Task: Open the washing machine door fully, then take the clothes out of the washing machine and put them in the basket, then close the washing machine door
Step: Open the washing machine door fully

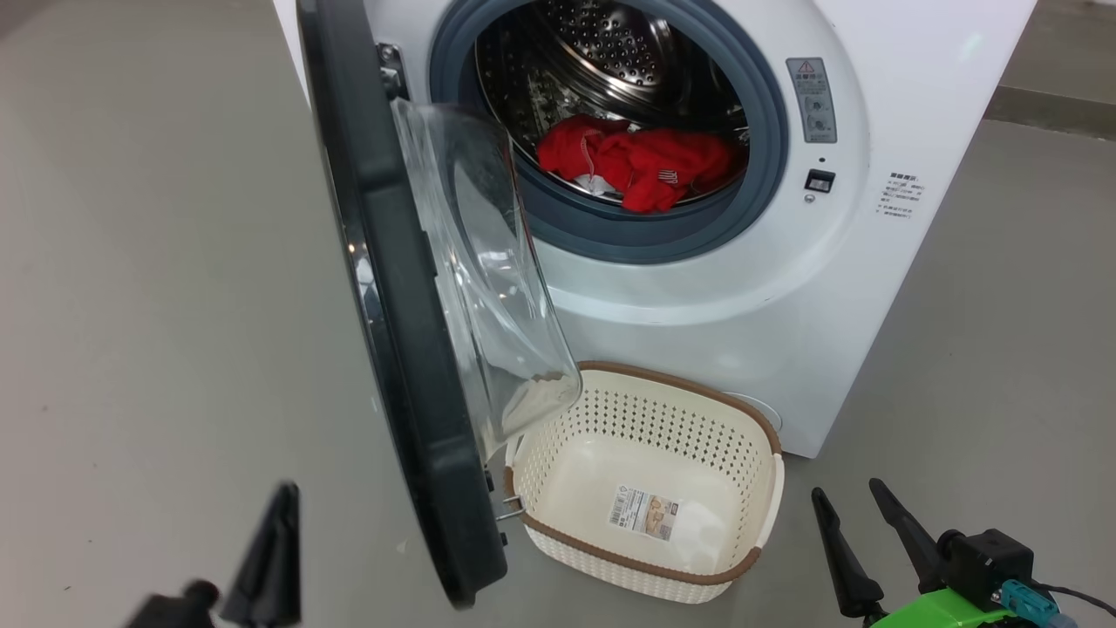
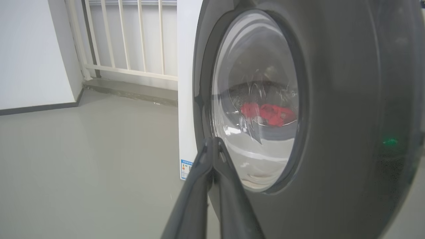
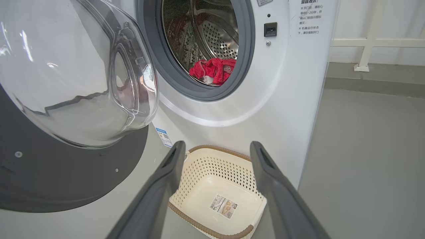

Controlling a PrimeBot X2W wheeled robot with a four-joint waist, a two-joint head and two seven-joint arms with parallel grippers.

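The washing machine [image 1: 872,288] stands open, its door [image 1: 410,349] swung out towards me, black rim edge-on and glass dome facing right. The red clothes [image 1: 645,161] lie low in the steel drum. The cream basket [image 1: 610,419] sits on the floor against the machine's front, below the opening, with nothing in it but its paper label. My left gripper [image 1: 283,497] is shut and holds nothing, low and left of the door; in the left wrist view its tips [image 2: 212,142] point at the door's outer face [image 2: 348,116]. My right gripper [image 1: 846,490] is open right of the basket, its own gripper [image 3: 217,146] framing the basket [image 3: 215,166].
Grey floor [image 1: 157,305] spreads wide to the left of the door and to the right of the machine. A white railing [image 2: 132,36] on a raised kerb and a white wall [image 2: 33,49] stand behind the machine.
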